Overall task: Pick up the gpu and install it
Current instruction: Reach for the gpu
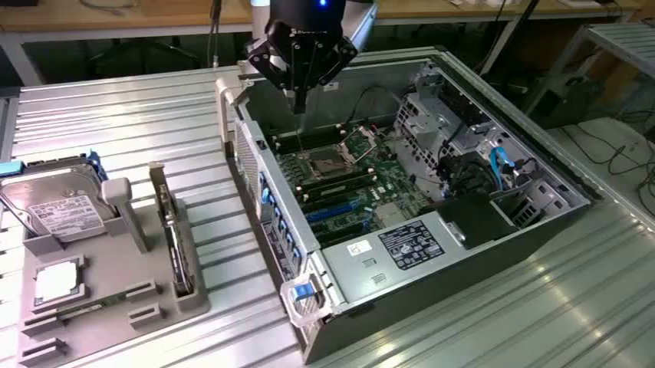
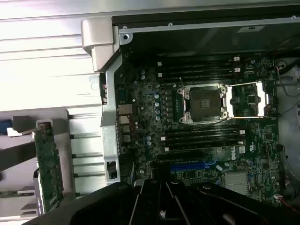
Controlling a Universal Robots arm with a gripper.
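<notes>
Arm: upper centre of the exterior view, pointing straight down above the open computer case (image 1: pixel 346 270).
Gripper (image 1: pixel 299 103): fingers together, empty.
Gpu (image 1: pixel 176 239): lower left, standing on edge in the grey holder (image 1: pixel 107 303), well apart from the gripper.

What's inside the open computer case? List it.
Inside the computer case: a motherboard with an open CPU socket, memory slots and cables. A black cover hides whatever lies beneath.
</notes>
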